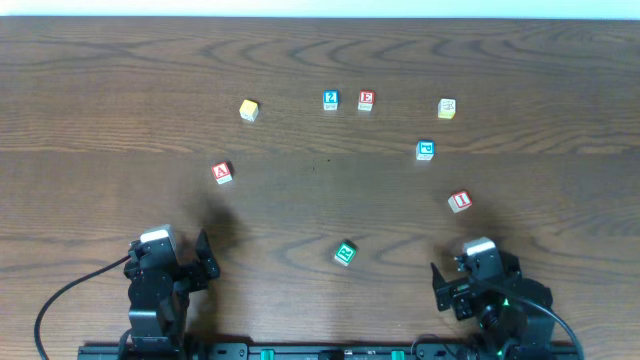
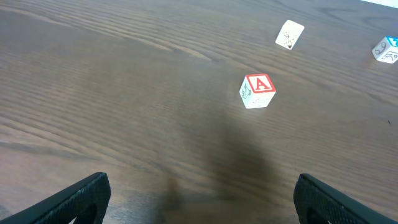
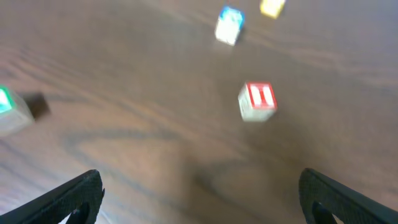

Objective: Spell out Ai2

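Left gripper (image 2: 200, 202) and right gripper (image 3: 200, 199), fingers spread wide apart, sit at the near edge of the table (image 1: 100, 100). Bare wood separates them from the A block (image 2: 257, 91) (left half), I block (image 3: 257, 101) (right half) and 2 block (image 1: 330, 100) (centre, toward the far edge). The right wrist view is blurred, and a green block (image 3: 9, 109) is cut off there.

Overhead looks straight down on the whole desk (image 1: 320, 60); the left wrist view sits low by the near-left corner, facing the far edge, sharing the A block (image 1: 222, 172) (image 2: 258, 91) with overhead; the right wrist view, blurred, by the near-right corner, shares the I block (image 1: 459, 200) (image 3: 257, 101).
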`<state>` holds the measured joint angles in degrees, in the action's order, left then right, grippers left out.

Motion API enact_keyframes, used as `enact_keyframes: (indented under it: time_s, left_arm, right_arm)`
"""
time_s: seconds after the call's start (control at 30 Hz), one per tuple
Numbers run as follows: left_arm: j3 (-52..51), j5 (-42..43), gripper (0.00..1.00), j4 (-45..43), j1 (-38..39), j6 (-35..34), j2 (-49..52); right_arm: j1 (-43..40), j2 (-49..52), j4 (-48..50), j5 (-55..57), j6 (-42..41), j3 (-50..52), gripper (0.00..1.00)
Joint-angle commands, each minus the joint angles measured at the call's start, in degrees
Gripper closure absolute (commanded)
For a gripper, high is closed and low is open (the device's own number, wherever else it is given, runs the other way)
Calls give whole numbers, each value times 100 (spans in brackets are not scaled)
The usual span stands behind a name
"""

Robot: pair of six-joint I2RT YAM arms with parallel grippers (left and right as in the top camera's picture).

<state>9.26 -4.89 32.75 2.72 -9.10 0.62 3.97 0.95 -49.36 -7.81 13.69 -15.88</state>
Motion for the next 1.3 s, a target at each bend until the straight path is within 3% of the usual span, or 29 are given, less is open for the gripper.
enact_keyframes:
  time_s: [0.0, 0.17, 0.33, 0.6, 0.8, 0.97, 1.1, 1.27]
  left_arm:
    - [-68, -13, 5, -20, -24, 55, -37]
    - [-68, -13, 5, -20, -24, 55, -37]
    - [-68, -13, 5, -20, -24, 55, -37]
    - [-68, -13, 5, -20, -24, 55, -37]
    - [-68, -13, 5, -20, -24, 55, -37]
    - [-68, -13, 5, -20, -24, 55, -37]
    - [-68, -13, 5, -20, -24, 55, -37]
    - [-68, -13, 5, -20, -24, 55, -37]
  right_arm:
    - [-35, -63, 431, -1215, -101, 57, 1]
    - [-35, -63, 1145, -2894, -1397, 57, 1]
    - [-35, -63, 1080, -2887, -3482, 57, 1]
    - [-35, 24, 2068, -1770, -4559, 57, 1]
    - [-37, 975, 2455, -925, -4400, 24, 1]
    - [-37, 2579, 2402, -463, -3956, -433, 3]
    - [-111, 4175, 1971, -214, -3281, -1307, 1]
    - [-258, 6393, 732, 280, -1985, -2994, 4]
